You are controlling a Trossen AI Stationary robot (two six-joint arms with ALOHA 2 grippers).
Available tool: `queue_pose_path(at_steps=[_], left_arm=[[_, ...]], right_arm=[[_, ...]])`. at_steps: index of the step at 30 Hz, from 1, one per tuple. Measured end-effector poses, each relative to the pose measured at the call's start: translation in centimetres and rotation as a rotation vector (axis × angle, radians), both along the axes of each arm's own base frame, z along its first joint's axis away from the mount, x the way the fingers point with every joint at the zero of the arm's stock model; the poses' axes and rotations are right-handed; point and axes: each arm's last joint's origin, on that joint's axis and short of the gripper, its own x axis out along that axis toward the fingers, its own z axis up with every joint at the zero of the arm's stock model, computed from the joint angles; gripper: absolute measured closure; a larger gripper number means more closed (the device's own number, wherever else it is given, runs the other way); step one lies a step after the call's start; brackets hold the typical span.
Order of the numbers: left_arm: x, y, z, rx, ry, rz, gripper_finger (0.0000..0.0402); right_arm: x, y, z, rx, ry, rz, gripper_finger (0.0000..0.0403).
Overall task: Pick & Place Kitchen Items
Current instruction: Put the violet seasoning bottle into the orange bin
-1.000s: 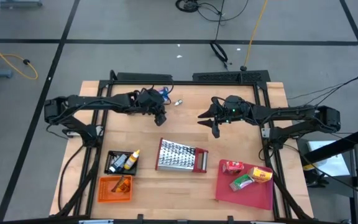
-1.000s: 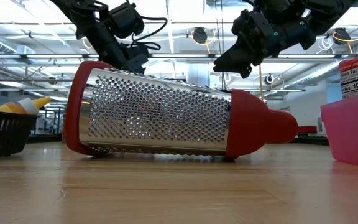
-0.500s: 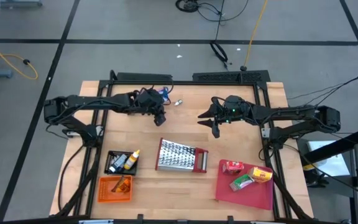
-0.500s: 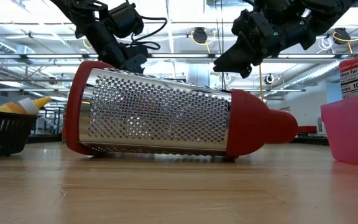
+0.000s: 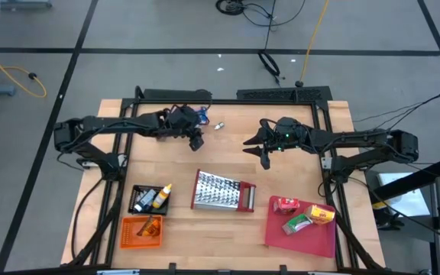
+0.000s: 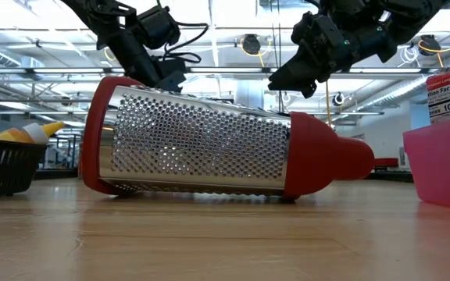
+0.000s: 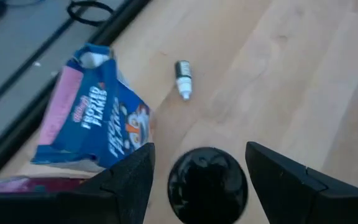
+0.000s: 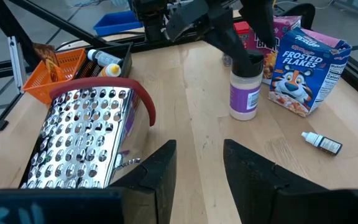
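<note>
Left pincer hangs open, fingers either side of the dark-lidded jar standing on the desk, not clamped. Just beyond it, the Frosted Flakes box and a tiny bottle lying flat. Farther off, right pincer hovers part-open, empty, over bare desk beyond the grater.

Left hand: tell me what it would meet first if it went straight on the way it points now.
The left hand points down at the dark lid of a small jar, which sits between its open fingers. That lid would likely be met first; how far above it the hand hangs is unclear.
</note>
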Motion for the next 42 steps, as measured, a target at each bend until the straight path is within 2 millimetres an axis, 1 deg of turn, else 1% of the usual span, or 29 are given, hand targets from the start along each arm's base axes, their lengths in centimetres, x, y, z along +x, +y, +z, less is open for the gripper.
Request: queue_pose_path(at_steps=[8,16,18,22,26,29,35,42], left_arm=[[-0.9,0.3,-0.6,-0.079,0.076,0.022,0.0146],[-0.9,0.3,-0.7,-0.081,0.073,0.019,0.0146],[-1.0,0.2,-1.1,-0.079,0.065,0.019,0.0146],[-1.5,0.0,-2.6,-0.088,0.055,0.011,0.0146],[-1.5,0.0,-3.2,-0.080,0.033,0.009,0.0148],[-1.3,0.1,-3.0,-0.062,-0.002,0.004,0.0163],[-1.3,0.3,-2.9,-0.054,-0.011,0.006,0.0219],[-1.3,0.3,-2.9,-0.057,-0.011,0.008,0.0219]], right_arm=[[0.0,0.0,0.0,0.000,0.000,-0.001,0.0275],[0.0,0.0,0.0,0.000,0.000,-0.001,0.0275],[0.0,0.0,0.0,0.000,0.000,-0.001,0.0275],[0.0,0.0,0.0,0.000,-0.001,-0.001,0.0275],[0.0,0.0,0.0,0.000,-0.001,-0.001,0.0275],[0.0,0.0,0.0,0.000,-0.001,-0.001,0.0275],[0.0,0.0,0.0,0.000,0.000,-0.001,0.0275],[0.0,0.0,0.0,0.000,0.000,-0.001,0.0275]])
